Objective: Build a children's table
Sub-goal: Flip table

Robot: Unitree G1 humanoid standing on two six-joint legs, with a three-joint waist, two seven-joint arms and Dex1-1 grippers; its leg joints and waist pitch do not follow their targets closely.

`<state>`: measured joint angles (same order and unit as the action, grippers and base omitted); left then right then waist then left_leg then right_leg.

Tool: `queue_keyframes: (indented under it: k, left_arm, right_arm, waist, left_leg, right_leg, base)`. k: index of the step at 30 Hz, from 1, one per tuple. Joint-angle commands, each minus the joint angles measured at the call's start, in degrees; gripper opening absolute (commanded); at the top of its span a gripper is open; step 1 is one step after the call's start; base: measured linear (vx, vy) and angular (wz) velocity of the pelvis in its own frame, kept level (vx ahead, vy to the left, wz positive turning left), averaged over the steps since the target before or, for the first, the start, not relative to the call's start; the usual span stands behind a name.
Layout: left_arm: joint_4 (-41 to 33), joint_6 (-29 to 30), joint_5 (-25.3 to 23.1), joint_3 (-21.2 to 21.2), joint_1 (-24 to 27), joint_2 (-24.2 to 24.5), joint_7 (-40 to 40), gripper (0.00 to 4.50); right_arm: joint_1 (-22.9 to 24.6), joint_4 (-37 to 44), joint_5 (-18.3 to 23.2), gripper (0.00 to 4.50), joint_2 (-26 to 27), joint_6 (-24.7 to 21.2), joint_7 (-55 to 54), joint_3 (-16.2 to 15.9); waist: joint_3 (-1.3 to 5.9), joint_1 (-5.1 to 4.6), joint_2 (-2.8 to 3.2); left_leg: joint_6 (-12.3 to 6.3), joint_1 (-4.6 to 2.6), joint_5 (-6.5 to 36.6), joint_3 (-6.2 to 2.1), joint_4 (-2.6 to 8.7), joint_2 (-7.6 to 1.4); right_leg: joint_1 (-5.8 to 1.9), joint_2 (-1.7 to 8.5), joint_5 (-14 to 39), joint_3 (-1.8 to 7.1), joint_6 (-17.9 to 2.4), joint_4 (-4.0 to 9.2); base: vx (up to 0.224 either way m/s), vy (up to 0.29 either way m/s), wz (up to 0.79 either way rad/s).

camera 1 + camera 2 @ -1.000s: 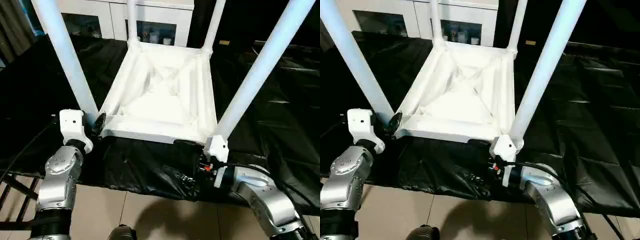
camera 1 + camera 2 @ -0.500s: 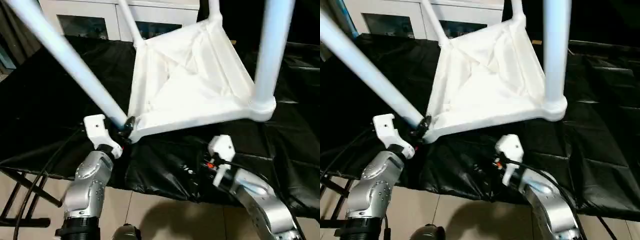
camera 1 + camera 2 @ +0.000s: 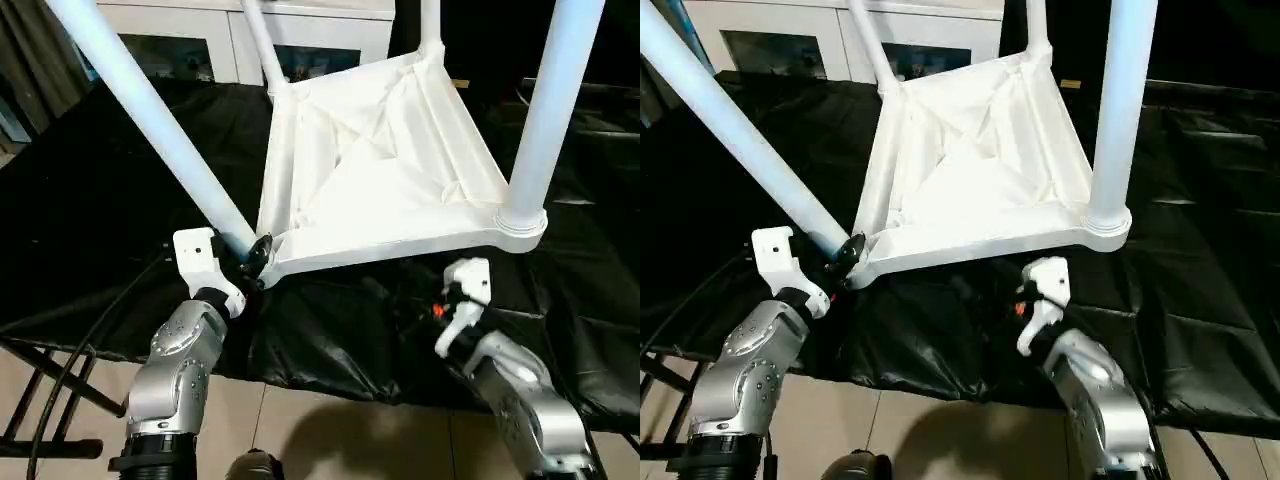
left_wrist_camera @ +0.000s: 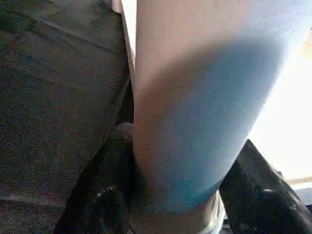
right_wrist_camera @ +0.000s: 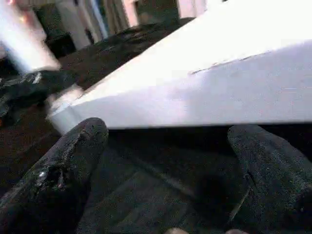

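The children's table [image 3: 380, 170] lies upside down on the black cloth, tilted, with its near-right corner socket [image 3: 520, 220] lifted. All four white legs stand in their sockets. My left gripper [image 3: 255, 255] is shut on the near-left leg [image 3: 150, 110] at its base; in the left wrist view the black fingers [image 4: 107, 190] press both sides of that leg [image 4: 195, 97]. My right gripper [image 5: 161, 161] is open, with nothing between its fingers [image 5: 63, 170]. It sits just below the tabletop's near edge [image 5: 204, 102], apart from the near-right leg [image 3: 545, 110].
A black cloth [image 3: 100, 200] covers the work surface, crumpled along its front edge. Behind stands a white cabinet with glass doors [image 3: 200, 50]. Tiled floor [image 3: 330, 430] shows in front, and a dark metal frame [image 3: 40, 390] at the lower left.
The table has swung and tilted; its near-right corner rose and moved right, away from my right gripper, which was at that leg's base. The left gripper kept its hold and moved inward.
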<state>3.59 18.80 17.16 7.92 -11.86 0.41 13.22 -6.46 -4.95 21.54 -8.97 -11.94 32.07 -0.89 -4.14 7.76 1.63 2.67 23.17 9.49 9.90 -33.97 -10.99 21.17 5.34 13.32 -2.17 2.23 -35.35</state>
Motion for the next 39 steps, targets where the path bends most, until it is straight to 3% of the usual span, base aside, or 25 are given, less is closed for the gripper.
queue_keyframes:
  k: [1,5,8,12,15,17,18,22,23,27,28,30,39]
  left_arm:
    - [-1.7,0.7,4.1,0.0,-1.2,-1.7,0.5,2.14]
    - [-2.0,0.9,3.9,0.1,-1.1,-1.9,0.5,2.14]
    - [-2.6,1.3,3.6,-0.1,-0.8,-2.1,0.4,2.14]
    - [-2.8,1.5,3.4,-0.7,-0.5,-2.2,0.5,2.14]
    - [-2.9,1.5,3.2,-1.1,-0.4,-2.4,0.5,2.14]
    - [-2.9,1.4,2.4,-2.1,-0.4,-2.7,0.8,2.14]
    - [-3.0,1.4,2.3,-2.2,-0.4,-2.7,0.9,2.14]
    - [-3.5,0.7,0.6,-4.1,-0.1,-3.5,0.5,2.14]
    - [-3.6,0.3,0.0,-4.4,-0.1,-3.6,0.3,2.14]
    - [-3.6,-0.6,-1.0,-5.4,-0.1,-4.0,-0.2,2.14]
    - [-3.7,-1.6,-1.9,-6.2,-0.2,-4.1,-0.4,2.14]
    - [-3.6,-2.7,-2.8,-6.7,-0.4,-4.3,-0.9,2.14]
    - [-2.9,-3.3,-3.4,-6.4,-1.0,-4.4,-1.0,2.14]
  right_arm:
    - [-2.5,-2.3,3.2,4.5,1.5,-0.1,-1.0,2.8]
    - [-4.6,-5.0,4.7,4.5,2.7,0.1,-1.4,4.2]
    - [-8.1,-8.6,9.2,4.5,5.5,-0.6,-1.2,7.2]
    - [-11.9,-12.2,13.8,4.5,8.1,-1.4,-3.2,11.4]
    - [-13.6,-14.4,14.9,4.5,9.0,-1.2,-4.9,13.2]
    - [-17.4,-19.3,18.0,4.5,10.5,-1.2,-7.7,17.0]
    - [-17.8,-19.8,18.4,4.5,10.7,-1.3,-7.9,17.4]
    - [-22.6,-26.0,24.7,4.5,12.1,-3.3,-10.3,23.0]
    - [-23.2,-27.2,25.6,4.24,12.1,-3.9,-10.8,23.9]
    - [-24.1,-29.2,27.2,4.03,12.0,-6.1,-9.9,25.0]
    - [-24.4,-29.7,28.7,3.87,12.3,-6.8,-10.5,26.3]
    - [-25.1,-30.9,29.6,3.77,12.2,-7.9,-10.9,27.8]
    - [-26.2,-32.8,31.6,3.12,11.8,-10.2,-10.4,29.6]
  waist:
    - [4.21,-0.41,-0.64]
    - [4.35,-0.37,-0.43]
    - [4.57,-0.28,-0.49]
    - [4.99,-0.09,-0.44]
    - [4.69,0.0,-0.28]
    - [4.65,-0.14,-0.17]
    - [4.63,-0.16,-0.15]
    - [4.61,-0.28,-0.51]
    - [4.53,-0.35,-0.7]
    - [4.65,-0.23,-0.62]
    - [4.58,-0.28,-0.91]
    - [4.68,-0.18,-0.76]
    - [4.95,-0.05,-0.63]
  left_leg:
    - [-2.18,-1.49,7.3,-0.59,3.83,-1.77]
    - [-2.75,-1.38,5.0,-0.54,3.57,-1.74]
    - [-3.59,-1.25,4.1,-0.46,3.38,-1.66]
    - [-5.37,-0.9,0.4,-0.36,2.65,-1.54]
    - [-4.59,-0.98,3.2,-0.3,2.98,-1.72]
    - [-3.4,-1.14,5.2,-0.29,3.26,-1.82]
    - [-3.17,-1.16,5.8,-0.29,3.31,-1.83]
    - [-2.52,-1.06,5.7,-0.23,3.41,-1.81]
    - [-2.78,-0.96,5.6,-0.22,3.5,-1.77]
    - [-3.17,-0.84,4.2,-0.17,3.28,-1.71]
    - [-3.63,-0.72,3.4,-0.11,3.23,-1.64]
    - [-4.15,-0.79,2.9,-0.15,3.16,-1.73]
    - [-4.03,-0.7,1.7,-0.07,2.94,-1.7]
  right_leg:
    - [-1.53,2.25,-5.0,1.42,-12.2,3.18]
    - [-1.58,2.21,-7.2,1.39,-12.7,2.85]
    - [-1.54,2.28,-8.2,1.36,-13.3,2.63]
    - [-1.19,2.04,-13.2,1.29,-14.0,1.82]
    - [-0.96,2.12,-8.5,1.25,-13.9,2.22]
    - [-0.84,2.21,-6.0,1.27,-13.7,2.4]
    - [-0.8,2.25,-5.2,1.27,-13.8,2.43]
    - [-0.87,2.25,-5.1,1.31,-12.8,2.45]
    - [-0.88,2.25,-4.9,1.25,-12.9,2.5]
    - [-0.96,2.31,-5.7,1.23,-12.5,2.41]
    - [-0.97,2.28,-6.6,1.24,-12.5,2.39]
    - [-0.88,2.34,-6.8,1.21,-12.6,2.31]
    - [-0.79,2.24,-7.6,1.13,-13.1,2.1]
  base:
    - [0.0,0.0,0.0]
    - [0.0,0.0,0.0]
    - [0.0,0.0,0.0]
    - [0.0,0.0,0.0]
    - [0.0,0.0,0.0]
    - [0.0,0.0,0.0]
    - [0.0,0.0,0.0]
    - [0.0,0.0,0.0]
    - [0.0,0.0,0.0]
    - [0.0,0.0,0.0]
    - [0.0,0.0,0.0]
    - [0.0,0.0,0.0]
    - [0.0,0.0,0.0]
